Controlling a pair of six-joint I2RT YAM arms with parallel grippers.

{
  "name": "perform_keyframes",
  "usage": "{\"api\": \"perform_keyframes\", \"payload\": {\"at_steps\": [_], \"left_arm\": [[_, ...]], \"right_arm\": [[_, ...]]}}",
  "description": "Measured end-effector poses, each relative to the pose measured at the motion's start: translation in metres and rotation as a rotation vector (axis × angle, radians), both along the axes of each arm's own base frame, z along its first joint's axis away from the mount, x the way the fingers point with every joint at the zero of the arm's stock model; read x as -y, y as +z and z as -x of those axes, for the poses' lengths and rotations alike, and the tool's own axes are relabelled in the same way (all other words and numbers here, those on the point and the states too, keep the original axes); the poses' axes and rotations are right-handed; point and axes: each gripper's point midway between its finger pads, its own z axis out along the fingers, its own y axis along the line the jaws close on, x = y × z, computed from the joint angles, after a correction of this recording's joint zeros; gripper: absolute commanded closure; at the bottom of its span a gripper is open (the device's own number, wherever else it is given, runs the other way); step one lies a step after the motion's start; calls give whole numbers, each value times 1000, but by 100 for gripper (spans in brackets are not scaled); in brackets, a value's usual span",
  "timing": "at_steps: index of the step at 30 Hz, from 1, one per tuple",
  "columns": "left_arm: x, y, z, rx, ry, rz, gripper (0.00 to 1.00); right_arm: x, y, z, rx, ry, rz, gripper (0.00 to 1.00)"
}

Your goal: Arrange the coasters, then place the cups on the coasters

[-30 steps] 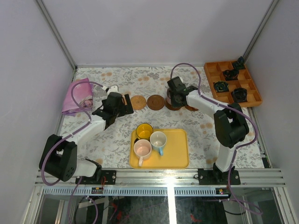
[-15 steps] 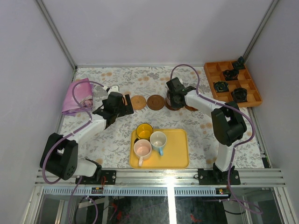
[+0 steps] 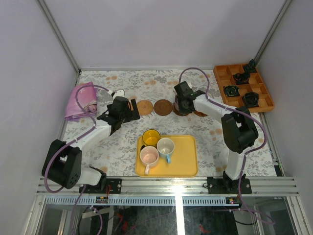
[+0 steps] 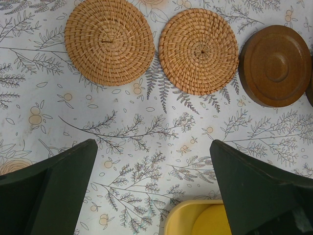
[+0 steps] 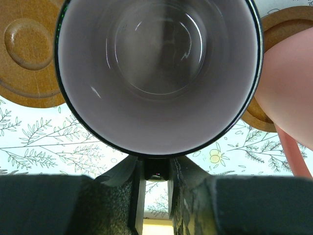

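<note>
Two woven tan coasters (image 4: pixel 108 41) (image 4: pixel 198 50) and a dark wooden coaster (image 4: pixel 276 65) lie in a row ahead of my open left gripper (image 4: pixel 152 144) (image 3: pixel 128 108), which holds nothing. My right gripper (image 5: pixel 157 171) (image 3: pixel 182 104) is shut on the handle of the purple-grey cup (image 5: pixel 159 73), which stands upright over a dark coaster (image 3: pixel 177 111); I cannot tell whether they touch. Beside it, a salmon pink cup (image 5: pixel 286 93) stands on another coaster (image 5: pixel 286 29). The yellow cup (image 3: pixel 151 137), white-and-blue cup (image 3: pixel 166 146) and pale pink cup (image 3: pixel 148 155) stand in the yellow tray (image 3: pixel 185 159).
A pink cloth (image 3: pixel 80 100) lies at the far left of the flowered tablecloth. An orange compartment tray (image 3: pixel 221 74) with small black objects sits at the far right. The yellow tray's corner (image 4: pixel 195 218) shows just below my left fingers.
My right gripper, with the purple-grey cup in it, has barely moved. The left gripper has barely moved and stays open.
</note>
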Motion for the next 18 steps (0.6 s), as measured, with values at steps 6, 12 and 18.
{"api": "perform_keyframes", "payload": {"at_steps": [6, 12, 18], "left_arm": [[0, 0, 0, 0, 0, 0, 0], [1, 0, 0, 0, -2, 0, 0], [5, -2, -1, -6, -11, -3, 0]], "right_arm": [[1, 0, 2, -8, 0, 4, 87], [1, 1, 4, -14, 2, 2, 50], [-2, 15, 4, 9, 10, -26, 40]]}}
